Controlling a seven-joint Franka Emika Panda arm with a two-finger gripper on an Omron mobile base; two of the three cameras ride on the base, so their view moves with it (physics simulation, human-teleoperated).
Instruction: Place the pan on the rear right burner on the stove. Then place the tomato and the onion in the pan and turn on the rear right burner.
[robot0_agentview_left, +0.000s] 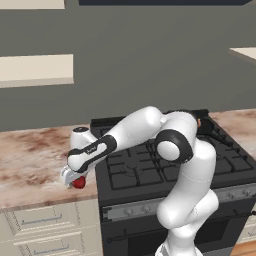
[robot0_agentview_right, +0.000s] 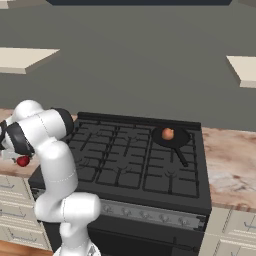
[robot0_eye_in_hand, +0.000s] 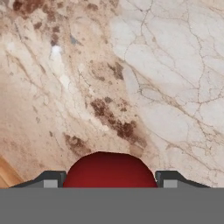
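Note:
The tomato (robot0_agentview_left: 79, 183) (robot0_agentview_right: 22, 161) (robot0_eye_in_hand: 109, 170) rests on the marble counter (robot0_agentview_left: 30, 165) left of the stove (robot0_agentview_right: 125, 165). My gripper (robot0_agentview_left: 75, 181) (robot0_eye_in_hand: 109, 180) reaches down over it, and a fingertip (robot0_eye_in_hand: 52, 180) presses against each side of the red ball. The black pan (robot0_agentview_right: 175, 139) sits on the rear right burner (robot0_agentview_right: 196, 136) with its handle pointing toward the front. The orange-tan onion (robot0_agentview_right: 168, 133) lies inside the pan.
The grey knob strip (robot0_agentview_right: 150, 215) runs along the stove's front. Marble counter (robot0_agentview_right: 230, 165) continues right of the stove. The counter's front edge lies just in front of the tomato, with drawers (robot0_agentview_left: 45, 225) below. Wall shelves (robot0_agentview_left: 35, 70) hang above.

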